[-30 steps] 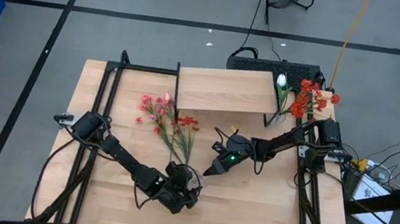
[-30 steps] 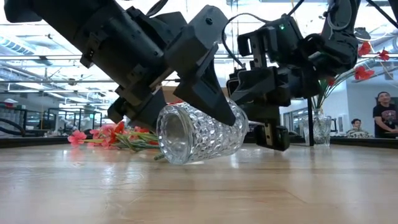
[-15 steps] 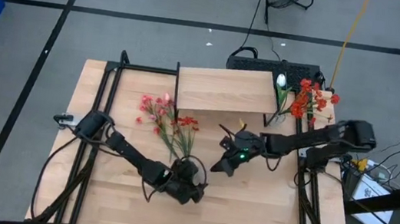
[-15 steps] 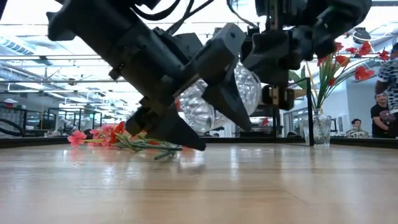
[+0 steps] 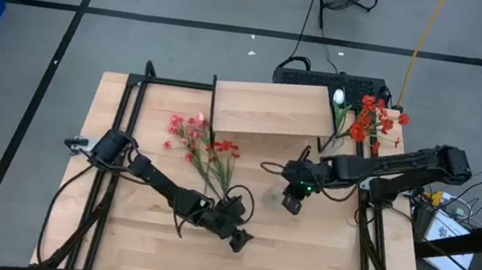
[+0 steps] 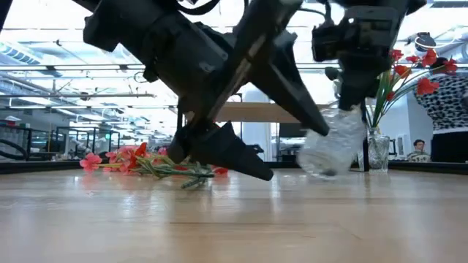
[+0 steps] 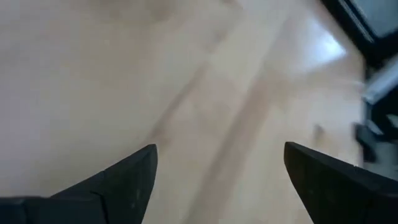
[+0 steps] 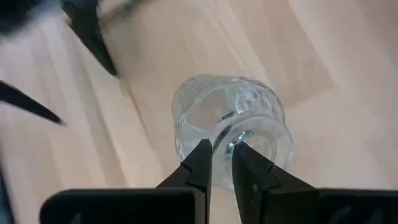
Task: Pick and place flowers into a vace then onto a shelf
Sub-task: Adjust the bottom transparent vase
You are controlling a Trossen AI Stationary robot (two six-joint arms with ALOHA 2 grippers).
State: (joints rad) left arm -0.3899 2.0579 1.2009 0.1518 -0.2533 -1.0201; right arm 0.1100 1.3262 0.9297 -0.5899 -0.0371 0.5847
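Now right gripper [image 8: 221, 163] pinched on rim of clear faceted glass vase [image 8: 231, 121], left gripper [image 7: 217, 180] spread, empty, red-pink flowers [image 5: 206, 149] lying beside shelf [image 5: 272, 109]

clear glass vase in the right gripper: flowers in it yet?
Empty. The right wrist view looks through the vase to bare wood; the right gripper pinches its rim. The loose flowers lie on the table.
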